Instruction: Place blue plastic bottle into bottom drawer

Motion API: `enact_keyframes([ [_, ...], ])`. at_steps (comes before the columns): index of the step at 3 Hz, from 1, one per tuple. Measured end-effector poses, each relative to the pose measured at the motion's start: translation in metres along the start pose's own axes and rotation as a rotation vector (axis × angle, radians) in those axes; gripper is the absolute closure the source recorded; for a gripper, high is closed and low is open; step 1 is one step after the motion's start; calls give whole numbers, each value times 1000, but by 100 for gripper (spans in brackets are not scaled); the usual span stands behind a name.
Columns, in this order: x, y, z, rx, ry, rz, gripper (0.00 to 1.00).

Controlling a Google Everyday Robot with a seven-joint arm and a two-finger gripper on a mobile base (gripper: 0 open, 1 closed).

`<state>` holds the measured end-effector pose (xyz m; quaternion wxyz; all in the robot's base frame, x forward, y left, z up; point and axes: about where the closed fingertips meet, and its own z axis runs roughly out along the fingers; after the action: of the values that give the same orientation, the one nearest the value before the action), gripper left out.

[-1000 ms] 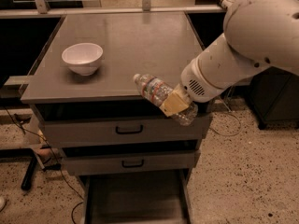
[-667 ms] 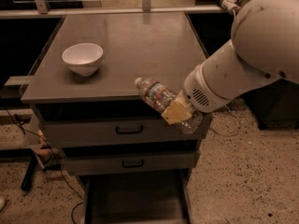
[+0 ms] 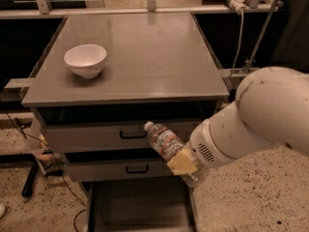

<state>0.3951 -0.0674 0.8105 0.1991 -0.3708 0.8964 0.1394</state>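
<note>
Gripper [image 3: 186,167]: at the front of the cabinet [image 3: 145,57], entering from 3 o'clock on a bulky white arm [image 3: 256,120]. It is level with the lower handled drawer [image 3: 111,170]. One tan finger pad [image 3: 181,162] lies across the lower body of the blue plastic bottle [image 3: 164,141]. The opposite finger is hidden behind the bottle, so the grip appears closed on it, narrow.

Blue plastic bottle: held in the air and tilted, with the white cap toward 10 o'clock and the base toward 4 o'clock. The cap overlaps the front of the upper handled drawer [image 3: 87,137], near that drawer's black handle [image 3: 133,135]. The bottle touches neither the cabinet top nor the floor.

Bottom drawer [image 3: 140,202]: pulled out, at 6 o'clock from the bottle. Its dark flat interior is visible, with a thin rail on the left side. The bottle is above it, not inside it.

White bowl [image 3: 86,59]: upright on the cabinet top, toward 10 o'clock of that surface and well apart from the gripper.

Floor: speckled, with cables at 8 o'clock beside the cabinet.
</note>
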Motion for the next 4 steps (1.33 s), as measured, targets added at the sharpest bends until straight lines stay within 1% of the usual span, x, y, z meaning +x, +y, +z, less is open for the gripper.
enact_keyframes([
  [1,38,-10,55,-52,62,53,100],
  [2,38,-10,56,-52,62,53,100],
  [3,58,3,98,-90,73,107,100],
  [4,89,11,165,-125,101,189,100],
])
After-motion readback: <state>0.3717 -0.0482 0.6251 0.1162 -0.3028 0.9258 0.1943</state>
